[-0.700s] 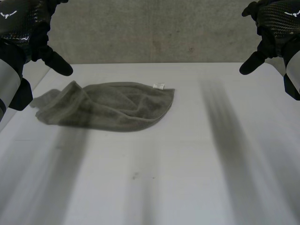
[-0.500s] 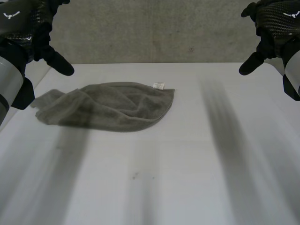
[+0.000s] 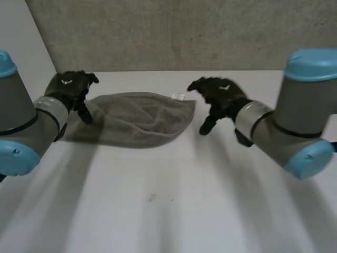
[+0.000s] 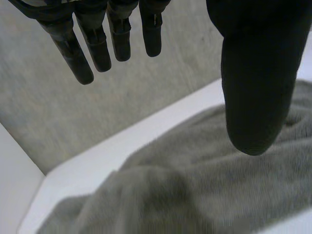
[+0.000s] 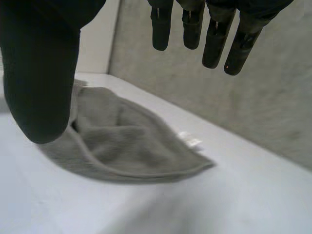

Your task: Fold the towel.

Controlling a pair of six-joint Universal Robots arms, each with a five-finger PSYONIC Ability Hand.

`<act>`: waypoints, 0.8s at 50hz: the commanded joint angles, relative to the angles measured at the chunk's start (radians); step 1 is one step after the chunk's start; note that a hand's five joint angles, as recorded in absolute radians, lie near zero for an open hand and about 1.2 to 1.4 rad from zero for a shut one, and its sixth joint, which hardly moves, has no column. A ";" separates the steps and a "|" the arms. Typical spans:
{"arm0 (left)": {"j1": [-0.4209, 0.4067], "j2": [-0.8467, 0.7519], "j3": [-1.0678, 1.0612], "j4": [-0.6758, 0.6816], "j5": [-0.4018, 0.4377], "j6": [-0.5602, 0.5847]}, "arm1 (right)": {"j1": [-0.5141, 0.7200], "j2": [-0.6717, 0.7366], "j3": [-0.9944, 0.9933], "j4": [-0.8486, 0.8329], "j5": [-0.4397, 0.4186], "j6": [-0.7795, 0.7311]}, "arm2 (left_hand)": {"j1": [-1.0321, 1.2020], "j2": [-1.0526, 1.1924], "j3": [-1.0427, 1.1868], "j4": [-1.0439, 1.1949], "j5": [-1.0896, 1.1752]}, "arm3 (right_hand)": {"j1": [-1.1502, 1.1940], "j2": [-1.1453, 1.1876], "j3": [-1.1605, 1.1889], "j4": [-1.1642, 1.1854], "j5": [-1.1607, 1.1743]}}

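Status at check: found grey towel (image 3: 137, 118) crumpled on white table (image 3: 184, 200), toward far side. Saw left hand (image 3: 71, 89) over its left end, fingers straight, gripping nothing. Saw right hand (image 3: 218, 95) just beside its right edge, fingers relaxed, empty.

Head camera looks down from behind, wrist cameras close, sharing towel (image 3: 137, 120)

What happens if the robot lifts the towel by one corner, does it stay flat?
Probably not. The towel lies in soft wrinkles, bunched near the left hand, so it would likely droop and hang floppy. Its fuzzy surface looks grippy rather than slippery. Pushed sideways, it would probably crumple instead of sliding whole.
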 commanded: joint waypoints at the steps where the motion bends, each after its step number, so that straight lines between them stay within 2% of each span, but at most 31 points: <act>1: 0.039 -0.031 -0.032 0.002 0.013 -0.003 | 0.031 0.281 -0.216 -0.024 -0.118 0.202 | 0.038 0.037 0.037 0.038 0.036 | 0.170 0.150 0.141 0.138 0.130; 7: 0.056 0.046 -0.115 0.000 0.015 -0.002 | 0.086 0.475 -0.408 -0.029 -0.109 0.252 | 0.018 0.017 0.016 0.017 0.016 | 0.167 0.147 0.138 0.135 0.127; 10: 0.074 0.106 -0.167 0.002 0.019 -0.003 | 0.102 0.516 -0.456 -0.030 -0.107 0.252 | 0.006 0.005 0.004 0.005 0.004 | 0.161 0.141 0.132 0.129 0.121; 12: 0.088 0.162 -0.213 0.005 0.022 -0.005 | 0.128 0.613 -0.567 -0.026 -0.103 0.252 | -0.006 -0.007 -0.007 -0.006 -0.008 | 0.164 0.144 0.135 0.132 0.124; 18: 0.089 0.232 -0.273 0.009 0.022 -0.005 | 0.155 0.691 -0.661 0.005 -0.072 0.252 | -0.035 -0.036 -0.037 -0.036 -0.037 | 0.205 0.185 0.176 0.173 0.165; 19: 0.089 0.251 -0.290 0.009 0.022 -0.005 | 0.157 0.702 -0.683 0.022 -0.052 0.252 | -0.047 -0.048 -0.048 -0.047 -0.049 | 0.362 0.342 0.333 0.330 0.322; 20: 0.089 0.267 -0.302 0.011 0.022 -0.005 | 0.158 0.708 -0.704 0.034 -0.034 0.252 | -0.053 -0.054 -0.054 -0.053 -0.055 | 0.631 0.611 0.602 0.599 0.591; 21: 0.089 0.267 -0.302 0.011 0.022 -0.005 | 0.158 0.708 -0.704 0.034 -0.034 0.252 | -0.053 -0.054 -0.054 -0.053 -0.055 | 0.634 0.614 0.605 0.601 0.593; 23: 0.089 0.279 -0.311 0.012 0.022 -0.005 | 0.160 0.693 -0.718 0.040 -0.015 0.250 | -0.056 -0.057 -0.057 -0.056 -0.058 | 1.170 1.150 1.141 1.138 1.130; 32: 0.086 0.294 -0.311 0.032 0.022 -0.005 | 0.155 0.562 -0.660 0.092 0.003 0.226 | -0.070 -0.071 -0.072 -0.071 -0.072 | 1.173 1.153 1.144 1.141 1.133; 34: 0.083 0.294 -0.308 0.043 0.022 -0.005 | 0.155 0.477 -0.570 0.112 0.003 0.159 | -0.070 -0.071 -0.072 -0.071 -0.072 | 1.173 1.153 1.144 1.141 1.133; 35: 0.083 0.294 -0.308 0.043 0.022 -0.005 | 0.155 0.476 -0.569 0.112 0.003 0.158 | -0.070 -0.071 -0.072 -0.071 -0.072 | 1.173 1.153 1.144 1.141 1.133; 37: 0.079 0.294 -0.307 0.049 0.022 -0.005 | 0.151 0.371 -0.409 0.112 0.005 0.042 | -0.070 -0.071 -0.072 -0.071 -0.072 | 1.173 1.153 1.144 1.141 1.133; 40: 0.074 0.293 -0.307 0.069 0.022 -0.005 | 0.151 0.305 -0.324 0.105 0.005 -0.011 | -0.088 -0.089 -0.090 -0.089 -0.090 | 1.173 1.153 1.144 1.141 1.133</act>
